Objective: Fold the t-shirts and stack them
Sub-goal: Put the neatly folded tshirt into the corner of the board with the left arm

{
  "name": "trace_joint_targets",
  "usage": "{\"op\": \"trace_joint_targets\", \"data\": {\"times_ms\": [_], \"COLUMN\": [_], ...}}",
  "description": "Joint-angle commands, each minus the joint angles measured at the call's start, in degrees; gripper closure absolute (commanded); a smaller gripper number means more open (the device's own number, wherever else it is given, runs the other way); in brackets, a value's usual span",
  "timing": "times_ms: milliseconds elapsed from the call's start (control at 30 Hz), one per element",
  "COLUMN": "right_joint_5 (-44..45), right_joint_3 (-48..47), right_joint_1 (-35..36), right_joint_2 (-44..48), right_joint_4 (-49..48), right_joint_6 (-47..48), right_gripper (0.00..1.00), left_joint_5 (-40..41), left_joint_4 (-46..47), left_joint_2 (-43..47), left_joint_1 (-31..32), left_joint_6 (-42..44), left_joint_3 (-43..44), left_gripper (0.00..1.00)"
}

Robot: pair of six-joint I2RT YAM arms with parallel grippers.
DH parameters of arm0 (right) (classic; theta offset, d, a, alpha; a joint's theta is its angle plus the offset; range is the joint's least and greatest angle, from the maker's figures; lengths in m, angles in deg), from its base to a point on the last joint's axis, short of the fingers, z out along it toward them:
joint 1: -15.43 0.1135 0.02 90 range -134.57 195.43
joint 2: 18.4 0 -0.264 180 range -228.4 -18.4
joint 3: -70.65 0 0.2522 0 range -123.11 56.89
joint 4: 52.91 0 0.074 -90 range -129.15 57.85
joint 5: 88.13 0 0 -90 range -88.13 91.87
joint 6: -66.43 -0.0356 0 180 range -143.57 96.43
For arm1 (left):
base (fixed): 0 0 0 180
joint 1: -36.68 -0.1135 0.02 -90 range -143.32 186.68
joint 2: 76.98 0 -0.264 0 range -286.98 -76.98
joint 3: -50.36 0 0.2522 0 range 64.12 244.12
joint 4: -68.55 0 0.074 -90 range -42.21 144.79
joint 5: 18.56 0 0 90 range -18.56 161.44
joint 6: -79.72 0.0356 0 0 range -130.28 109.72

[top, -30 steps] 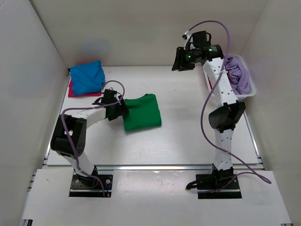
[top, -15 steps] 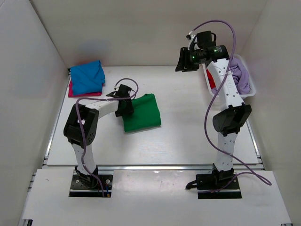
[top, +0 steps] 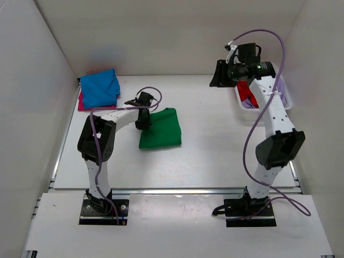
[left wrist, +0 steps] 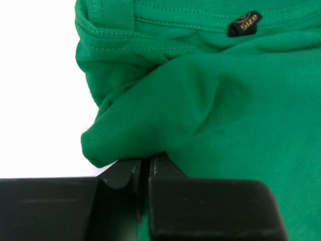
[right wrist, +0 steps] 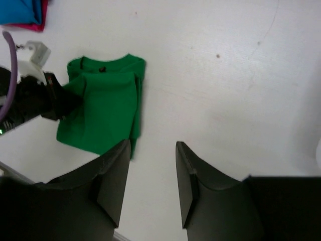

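A folded bright green t-shirt (top: 161, 129) (right wrist: 105, 110) lies mid-table. My left gripper (top: 142, 119) (left wrist: 145, 163) sits at its left edge near the collar, jaws pressed together on a bunched fold of the green cloth (left wrist: 150, 125). At the back left, a folded blue t-shirt (top: 100, 87) (right wrist: 17, 12) rests on a magenta-pink one (top: 81, 103). My right gripper (top: 219, 75) (right wrist: 152, 144) hangs high above the table's back right, open and holding nothing. A red t-shirt (top: 246, 88) and a lilac one (top: 248, 100) lie in the basket.
The white lattice basket (top: 285, 97) stands against the right wall at the back. White walls close in the table on the left, back and right. A purple cable loops over each arm.
My left gripper closed on the green t-shirt's left edge, and the shirt shifted slightly left. The right arm swung right toward the basket, uncovering the red t-shirt inside.
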Motion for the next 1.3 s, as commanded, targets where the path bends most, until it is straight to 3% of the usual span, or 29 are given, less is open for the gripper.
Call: {"op": "trace_joint_targets", "data": {"times_ms": [0, 100, 233, 400, 567, 633, 700, 800, 1267], "right_joint_5": [-1.85, -8.00, 1.55, -3.52, -3.70, -3.52, -3.87, -4.40, -5.28], "right_joint_3": [10.45, 16.45, 18.22, 20.94, 22.96, 24.10, 25.25, 26.13, 25.87], "right_joint_1": [-1.78, -5.29, -2.40, -6.79, -7.59, -7.58, -7.67, -7.76, -5.92], "right_joint_2": [10.08, 13.16, 16.42, 17.65, 17.92, 18.10, 18.10, 17.57, 14.32], "right_joint_4": [-10.32, -12.71, -12.02, -13.50, -14.39, -14.56, -15.79, -16.14, -17.02], "right_joint_6": [-0.47, -1.01, 3.47, 3.21, 4.62, 5.23, 4.80, 4.97, 4.53], "right_gripper": [0.61, 0.60, 0.60, 0.60, 0.60, 0.60, 0.60, 0.60, 0.60], "left_joint_5": [3.24, 7.47, 11.60, 20.03, 21.80, 21.63, 18.74, 21.53, 17.32], "left_joint_4": [-9.89, -13.07, -14.21, -14.48, -18.85, -23.43, -26.16, -23.54, -22.30], "left_joint_2": [-0.71, -1.24, -2.81, -5.63, -14.65, -20.71, -25.22, -25.67, -29.71], "left_joint_1": [-2.21, -4.49, -6.52, -7.40, -8.90, -9.68, -12.84, -15.04, -26.90], "left_joint_6": [6.23, 10.27, 15.02, 19.86, 24.17, 24.62, 23.74, 25.75, 25.76], "left_joint_3": [6.08, 12.84, 19.35, 28.40, 48.17, 65.95, 76.90, 76.68, 81.42], "left_gripper": [1.00, 1.00, 1.00, 1.00, 1.00, 1.00, 1.00, 1.00, 1.00]}}
